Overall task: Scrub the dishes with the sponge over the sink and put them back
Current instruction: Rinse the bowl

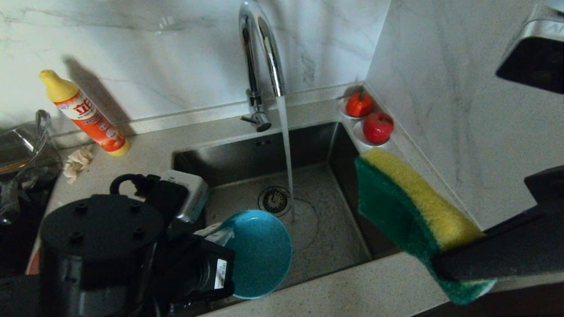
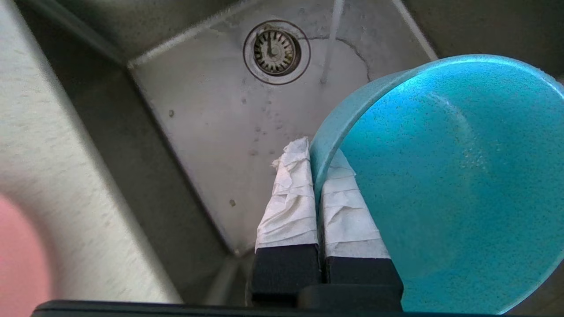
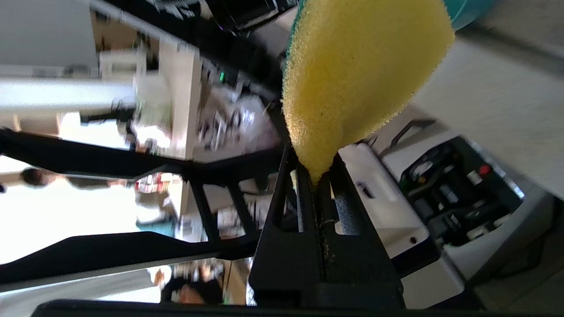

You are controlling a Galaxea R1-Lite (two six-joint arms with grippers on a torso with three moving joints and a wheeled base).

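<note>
scrubbing looks about to begin: left gripper (image 2: 318,176) pinches the teal bowl (image 1: 260,253) by its rim over the sink (image 1: 335,229) (tap running), right gripper (image 3: 319,176) clamps the sponge (image 1: 410,211) higher up and well off to the right, which must next meet the bowl's inside.

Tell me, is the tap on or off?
On. A stream of water runs from the tap spout down into the sink, landing beside the drain.
</note>
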